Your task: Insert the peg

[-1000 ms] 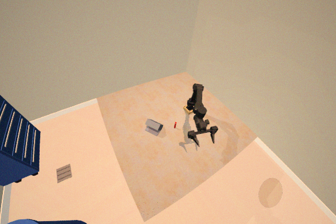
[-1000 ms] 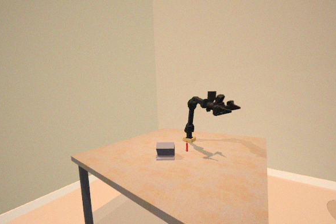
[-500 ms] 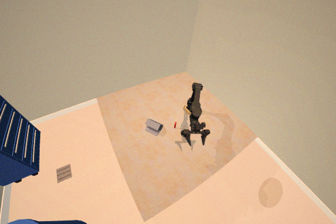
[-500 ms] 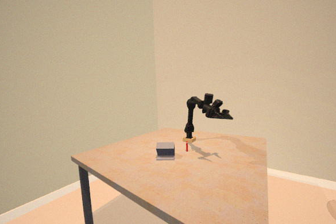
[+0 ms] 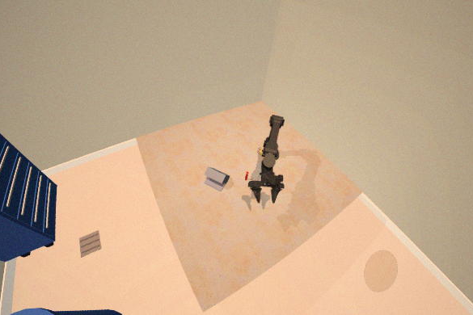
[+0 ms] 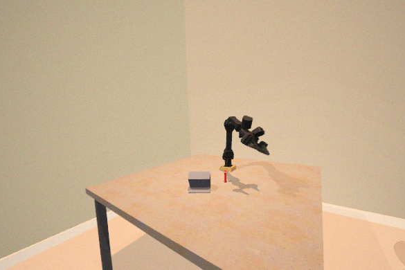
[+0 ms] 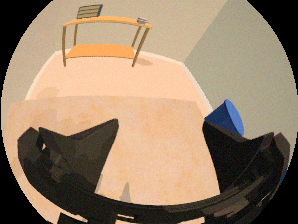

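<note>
A small red peg stands upright on the table, close to the arm's base. The grey sloped panel sits on the table a short way from the peg; I cannot make out its hole. My gripper is open and empty. It hangs in the air well above the table, tilted downward, off to the side of the peg and apart from it. The wrist view shows the two dark fingers, table top and floor; the peg and panel are out of it.
The arm's base sits on a tan block near the table's far corner. A blue cabinet stands on the floor to the left, and a blue bin shows in the wrist view. A second table stands far across the room.
</note>
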Motion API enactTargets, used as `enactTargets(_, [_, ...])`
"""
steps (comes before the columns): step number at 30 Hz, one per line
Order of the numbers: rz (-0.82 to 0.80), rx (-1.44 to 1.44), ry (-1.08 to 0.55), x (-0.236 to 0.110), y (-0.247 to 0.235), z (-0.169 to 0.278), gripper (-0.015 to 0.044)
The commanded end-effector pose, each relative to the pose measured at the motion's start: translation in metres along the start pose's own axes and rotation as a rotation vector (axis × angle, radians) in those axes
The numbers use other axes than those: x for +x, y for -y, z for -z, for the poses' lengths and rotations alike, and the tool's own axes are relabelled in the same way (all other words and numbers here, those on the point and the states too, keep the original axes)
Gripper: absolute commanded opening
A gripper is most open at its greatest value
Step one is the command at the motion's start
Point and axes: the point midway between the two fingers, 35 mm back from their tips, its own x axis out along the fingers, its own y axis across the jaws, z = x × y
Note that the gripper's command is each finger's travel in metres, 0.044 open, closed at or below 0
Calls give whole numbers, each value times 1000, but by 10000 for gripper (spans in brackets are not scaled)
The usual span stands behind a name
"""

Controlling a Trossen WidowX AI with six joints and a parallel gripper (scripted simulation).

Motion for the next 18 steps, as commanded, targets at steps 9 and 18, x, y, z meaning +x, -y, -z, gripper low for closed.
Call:
enactTargets(9, [-44, -225, -161, -12, -1, 47, 440])
enactTargets(18, [-116, -400, -271, -24, -4, 82, 440])
